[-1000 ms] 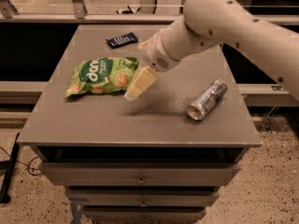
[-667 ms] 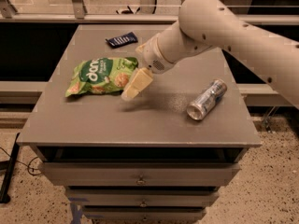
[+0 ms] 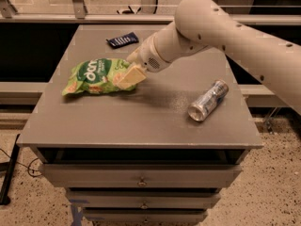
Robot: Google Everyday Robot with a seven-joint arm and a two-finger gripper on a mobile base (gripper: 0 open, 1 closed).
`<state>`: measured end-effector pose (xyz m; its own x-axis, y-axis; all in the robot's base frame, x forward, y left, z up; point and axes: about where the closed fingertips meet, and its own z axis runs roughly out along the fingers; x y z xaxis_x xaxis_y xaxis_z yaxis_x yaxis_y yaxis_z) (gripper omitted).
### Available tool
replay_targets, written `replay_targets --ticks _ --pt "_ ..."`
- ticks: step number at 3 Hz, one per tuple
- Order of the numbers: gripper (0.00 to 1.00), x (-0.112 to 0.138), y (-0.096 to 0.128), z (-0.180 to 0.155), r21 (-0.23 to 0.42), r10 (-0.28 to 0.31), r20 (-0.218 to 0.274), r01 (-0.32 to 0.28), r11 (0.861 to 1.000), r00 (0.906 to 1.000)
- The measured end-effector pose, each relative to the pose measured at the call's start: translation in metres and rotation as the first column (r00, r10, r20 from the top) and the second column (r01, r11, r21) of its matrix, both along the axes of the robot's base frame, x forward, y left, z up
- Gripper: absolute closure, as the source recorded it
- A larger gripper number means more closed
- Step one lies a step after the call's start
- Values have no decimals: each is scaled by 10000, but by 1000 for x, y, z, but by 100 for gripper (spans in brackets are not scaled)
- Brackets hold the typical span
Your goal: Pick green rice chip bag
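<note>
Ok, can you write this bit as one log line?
gripper: at right end of green rice chip bag | bag: lying on table | silver can: right, apart

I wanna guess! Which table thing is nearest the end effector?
The green rice chip bag: the end effector is at its right end. The blue wrapper and silver can lie farther.

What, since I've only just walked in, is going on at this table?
A one-armed robot is going after the green rice chip bag. Its gripper is down at the bag's right end, and the bag lies flat on the grey table, not lifted. A silver can lies on its side to the right, and a dark-blue wrapper sits near the far edge, both untouched.
</note>
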<state>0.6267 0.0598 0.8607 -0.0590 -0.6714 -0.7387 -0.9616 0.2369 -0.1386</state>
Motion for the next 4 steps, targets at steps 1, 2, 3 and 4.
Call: replay_targets --ticks 1,2,3,4 --pt "65 1 5 -1 131 -215 -213 218 9997 9995" --pt "88 1 5 -4 143 -413 -382 419 9990 9984" --pt "100 7 -6 14 336 -757 -238 765 9965 9968" --pt "100 16 -33 59 653 -1127 286 1106 9917 9932"
